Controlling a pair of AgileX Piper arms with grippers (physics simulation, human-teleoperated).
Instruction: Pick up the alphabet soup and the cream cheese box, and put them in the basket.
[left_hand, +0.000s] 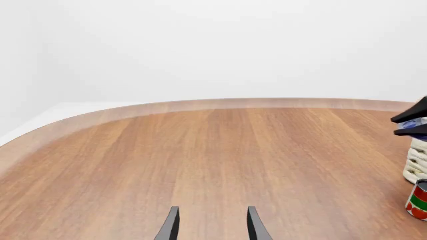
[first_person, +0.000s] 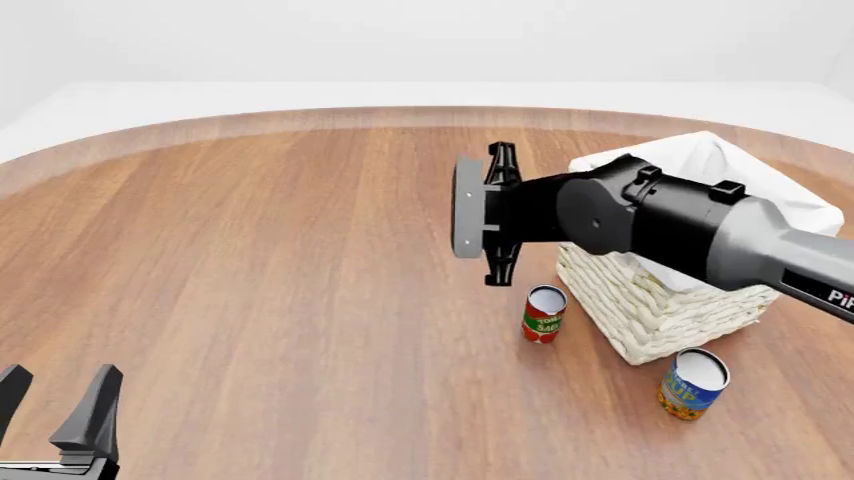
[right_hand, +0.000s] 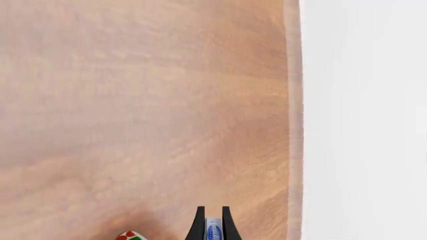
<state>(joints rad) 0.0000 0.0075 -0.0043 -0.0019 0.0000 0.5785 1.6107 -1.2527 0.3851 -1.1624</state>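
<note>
My right gripper (first_person: 483, 216) is shut on the cream cheese box (first_person: 466, 212), a flat pale box held on edge in the air just left of the basket (first_person: 667, 300). The right wrist view shows the box (right_hand: 213, 231) with its blue oval pinched between the two fingers (right_hand: 199, 225). The alphabet soup (first_person: 693, 383), a blue and yellow can, stands on the table in front of the basket. My left gripper (first_person: 56, 402) is open and empty at the near left, far from everything; its fingers (left_hand: 169, 226) show over bare wood.
A red-and-green can (first_person: 543, 313) stands by the basket's near left corner, below the held box, and shows too as the can (left_hand: 418, 201) and the can (right_hand: 131, 235). The basket's wicker wall (left_hand: 416, 162) sits at the picture's edge. The table's curved far edge (first_person: 400, 115) lies beyond.
</note>
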